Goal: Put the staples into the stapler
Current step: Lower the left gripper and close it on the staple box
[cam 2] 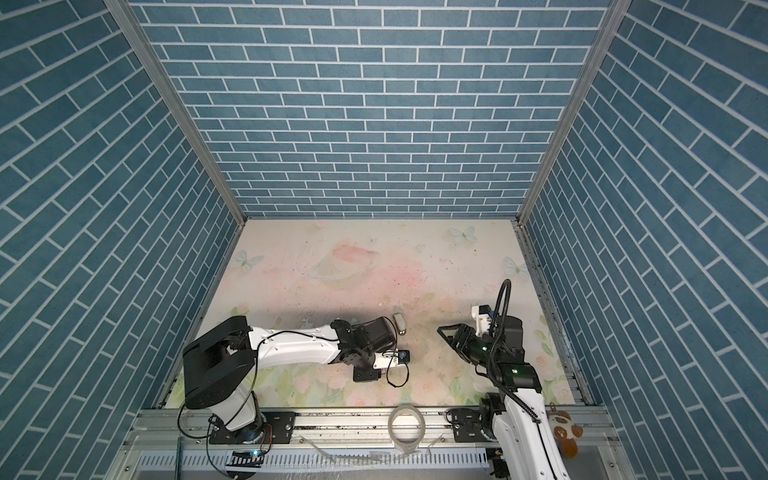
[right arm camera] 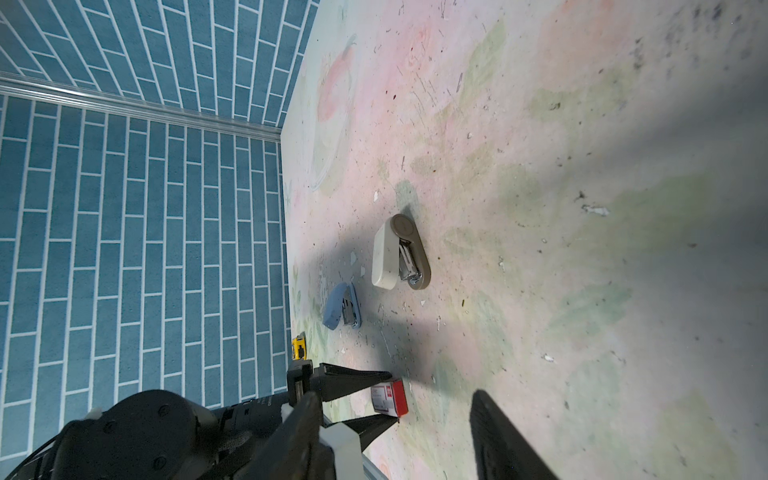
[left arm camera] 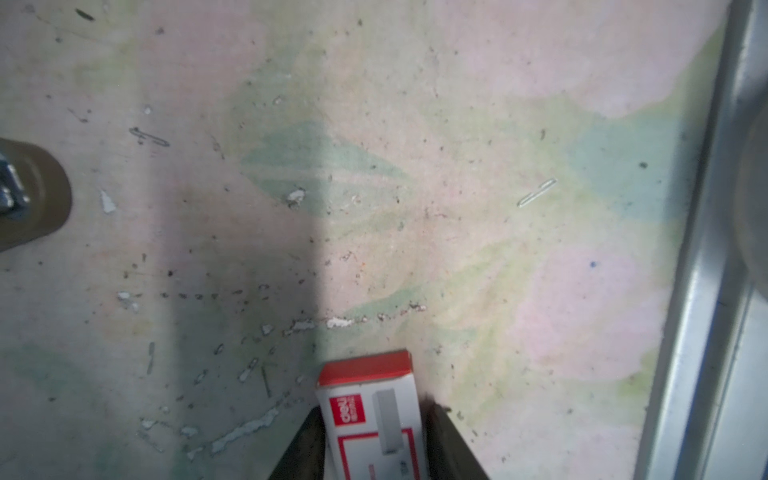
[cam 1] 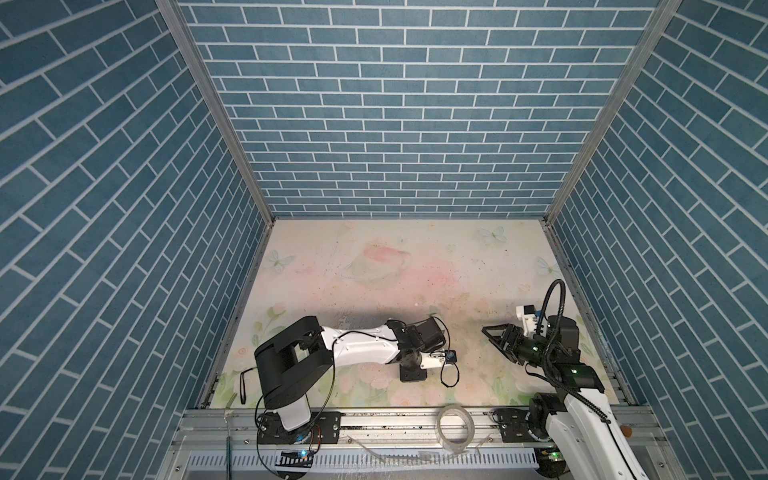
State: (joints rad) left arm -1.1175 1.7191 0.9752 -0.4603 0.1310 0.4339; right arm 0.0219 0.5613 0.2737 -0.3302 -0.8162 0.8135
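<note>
My left gripper is shut on a small white-and-red cardboard box that rests on the mat, one finger against each long side. The right wrist view shows the same grip near the front rail. Loose staples are in view. A beige stapler lies on the mat with its top swung aside and its metal magazine showing; in a top view it peeks out beyond the left wrist. A blue stapler lies closer to the left wall. My right gripper hovers open and holds nothing, to the right of both.
A roll of clear tape stands on the front rail. A small yellow object sits by the left wall. Single loose staples and paint chips dot the floral mat. A metal rail borders the mat close to the box.
</note>
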